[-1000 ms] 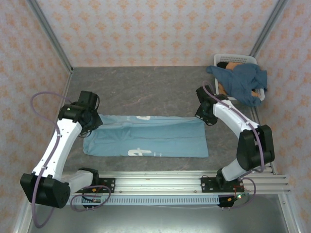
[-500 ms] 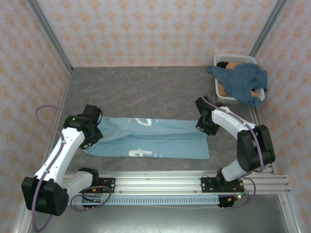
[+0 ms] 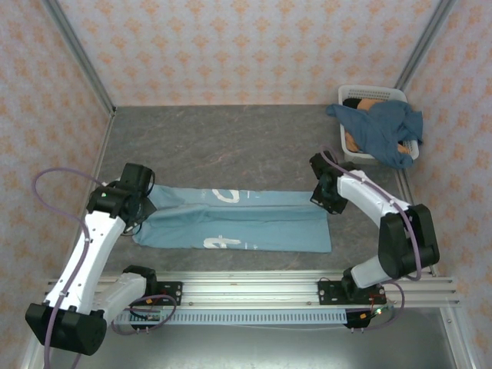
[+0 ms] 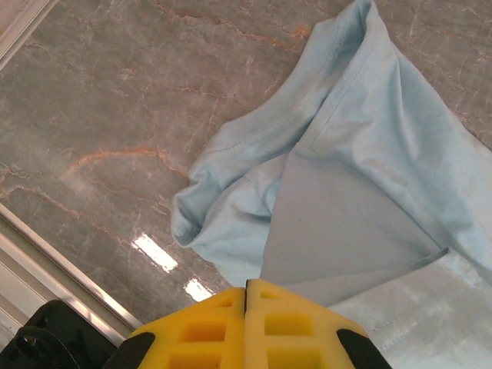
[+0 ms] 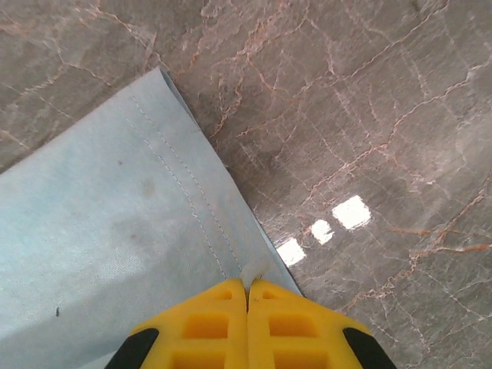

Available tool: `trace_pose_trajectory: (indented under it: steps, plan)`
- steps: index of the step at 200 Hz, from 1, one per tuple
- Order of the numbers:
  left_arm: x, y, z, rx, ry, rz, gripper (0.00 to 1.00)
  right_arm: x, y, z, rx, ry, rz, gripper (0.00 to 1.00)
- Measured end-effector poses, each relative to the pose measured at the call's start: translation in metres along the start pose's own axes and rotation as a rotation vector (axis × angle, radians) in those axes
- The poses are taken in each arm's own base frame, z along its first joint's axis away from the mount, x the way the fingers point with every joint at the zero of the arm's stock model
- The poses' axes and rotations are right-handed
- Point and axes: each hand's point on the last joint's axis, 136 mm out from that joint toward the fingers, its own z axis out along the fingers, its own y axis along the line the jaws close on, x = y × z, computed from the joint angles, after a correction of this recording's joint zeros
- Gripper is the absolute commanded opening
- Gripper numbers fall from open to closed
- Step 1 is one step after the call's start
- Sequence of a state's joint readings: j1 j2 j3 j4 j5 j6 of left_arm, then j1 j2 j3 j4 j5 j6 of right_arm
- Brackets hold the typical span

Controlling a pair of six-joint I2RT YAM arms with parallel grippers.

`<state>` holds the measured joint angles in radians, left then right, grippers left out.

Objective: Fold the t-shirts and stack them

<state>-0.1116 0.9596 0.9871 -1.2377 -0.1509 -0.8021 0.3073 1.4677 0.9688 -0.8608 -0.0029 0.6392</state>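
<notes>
No text could be read. The light sky-blue t-shirt [image 3: 261, 223] on the worktop [image 3: 231, 146] carried white lettering, and 2 pieces of it showed: a far fragment [image 3: 225, 194] at its far edge, left of middle, and a near fragment [image 3: 219, 243] at its near edge. Neither formed a legible letter or word.

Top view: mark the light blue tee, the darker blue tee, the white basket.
light sky-blue cloth t-shirt [image 3: 261, 223], top view, mid body
darker dusty-blue cloth t-shirt [image 3: 382, 131], top view, bunched middle
white slatted plastic basket [image 3: 374, 90], top view, far rim
</notes>
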Motion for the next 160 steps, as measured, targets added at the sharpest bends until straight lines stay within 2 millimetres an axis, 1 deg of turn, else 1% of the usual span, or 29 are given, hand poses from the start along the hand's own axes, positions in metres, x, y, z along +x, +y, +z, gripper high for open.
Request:
trace_pose_trajectory:
  steps: [13,35,51,67,78,109,123,160]
  plan:
    - [0.002,0.001,0.003,-0.005,0.006,-0.008,0.0,0.0,0.0,-0.003,-0.006,-0.005,0.001,0.0]
    - [0.022,0.009,0.021,-0.047,0.068,-0.012,0.0,0.002,-0.001,-0.001,-0.005,0.0,0.001,0.0]
    - [0.036,0.015,0.034,-0.081,0.113,-0.013,0.0,0.009,-0.004,0.005,0.005,0.015,0.004,0.05]
    - [0.045,0.02,0.042,-0.105,0.137,-0.021,0.0,0.016,-0.009,0.01,0.017,0.038,0.01,0.13]
    - [0.048,0.021,0.045,-0.112,0.145,-0.029,0.0,0.02,-0.011,0.013,0.023,0.048,0.02,0.16]
    - [0.057,0.021,0.052,-0.11,0.17,-0.042,0.0,0.024,-0.015,0.015,0.033,0.057,0.027,0.18]
    - [0.059,0.021,0.053,-0.111,0.174,-0.052,0.0,0.023,-0.015,0.013,0.027,0.051,0.038,0.24]
    - [0.059,0.02,0.054,-0.11,0.172,-0.066,0.0,0.022,-0.019,0.001,0.004,0.024,0.078,0.25]
